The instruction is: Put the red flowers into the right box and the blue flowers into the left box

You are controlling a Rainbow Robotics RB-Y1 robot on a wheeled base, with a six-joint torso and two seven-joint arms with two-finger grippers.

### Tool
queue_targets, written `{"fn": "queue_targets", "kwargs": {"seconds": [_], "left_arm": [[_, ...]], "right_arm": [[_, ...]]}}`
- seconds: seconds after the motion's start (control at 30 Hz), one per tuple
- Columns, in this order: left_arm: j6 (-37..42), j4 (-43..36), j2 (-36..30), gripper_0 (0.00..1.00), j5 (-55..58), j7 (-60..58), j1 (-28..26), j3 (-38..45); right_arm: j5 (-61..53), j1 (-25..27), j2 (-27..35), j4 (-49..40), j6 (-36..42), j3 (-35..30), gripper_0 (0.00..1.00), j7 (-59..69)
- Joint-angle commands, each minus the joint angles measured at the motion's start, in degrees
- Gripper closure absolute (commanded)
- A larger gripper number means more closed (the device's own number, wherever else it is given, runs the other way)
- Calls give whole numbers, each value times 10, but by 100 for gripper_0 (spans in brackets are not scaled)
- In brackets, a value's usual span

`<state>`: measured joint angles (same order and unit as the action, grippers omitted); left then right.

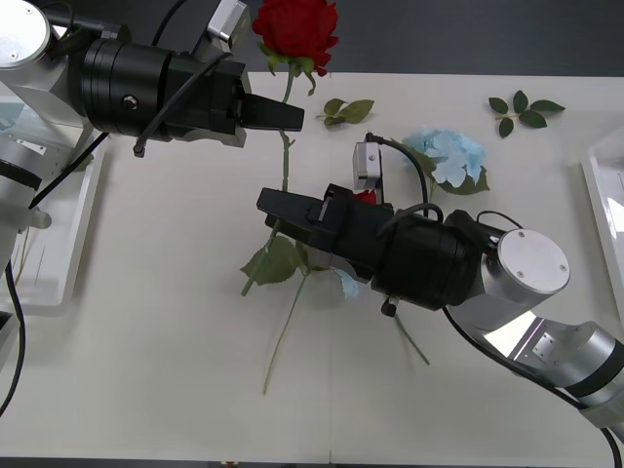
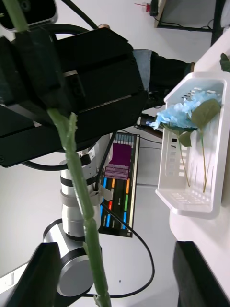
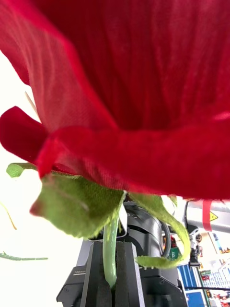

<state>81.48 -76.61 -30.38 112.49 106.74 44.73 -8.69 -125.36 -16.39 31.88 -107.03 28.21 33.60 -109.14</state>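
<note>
From the front camera, the left gripper [image 1: 283, 117] is raised over the far left of the white table [image 1: 166, 370], its black fingers pinched tight on the green stem of a red rose [image 1: 295, 29] whose bloom stands above the fingers at the table's far edge. The stem runs down past the fingers toward the right gripper [image 1: 278, 208], which sits mid-table with the rose's lower stem at its fingertips. Just beyond that arm a pale blue flower [image 1: 447, 154] lies on the table, and loose leaf sprigs [image 1: 525, 107] rest near the far right edge. A white tray, the left box [image 1: 60, 244], sits at the table's left edge, and the rim of the right box [image 1: 597, 185] shows at the right edge. From the right wrist camera, the two black fingers [image 2: 40, 276] stand apart with the rose stem [image 2: 79, 192] passing between them, touching neither; the left arm's black body looms close behind, and the slotted left box [image 2: 191, 201] holds a blue flower [image 2: 179, 112] with its stem and leaves. From the left wrist camera, the red bloom [image 3: 124, 81] looms close, its green sepals spread beneath, and the stem [image 3: 110, 254] is clamped between the closed fingers [image 3: 98, 283].
</note>
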Motion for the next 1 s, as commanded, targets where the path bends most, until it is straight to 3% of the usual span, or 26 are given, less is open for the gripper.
{"fn": "queue_targets", "kwargs": {"seconds": [0.03,0.13,0.33,0.53,0.57,0.6,0.63,0.67,1.0], "left_arm": [[-3,-6,8,100,5,20,-2,3],[-3,-6,8,100,5,20,-2,3],[-3,-6,8,100,5,20,-2,3],[-3,-6,8,100,5,20,-2,3],[-3,-6,8,90,5,20,-2,3],[-3,-6,8,38,5,20,-2,3],[-3,-6,8,15,5,20,-2,3],[-3,-6,8,0,5,20,-2,3],[-3,-6,8,0,5,20,-2,3]], "right_arm": [[6,-15,-21,-19,-2,-1,63,42],[6,-15,-21,-20,-5,-1,81,47],[3,-15,-21,-20,-6,-1,100,56],[3,-15,-20,-19,-7,0,100,59],[3,-15,-19,-19,-7,-1,100,59],[3,-15,-18,-19,-6,-2,100,59],[3,-15,-18,-19,-6,-2,100,58],[3,-15,-17,-20,-7,-2,100,58],[3,-15,-13,-20,-6,-10,100,58]]}}
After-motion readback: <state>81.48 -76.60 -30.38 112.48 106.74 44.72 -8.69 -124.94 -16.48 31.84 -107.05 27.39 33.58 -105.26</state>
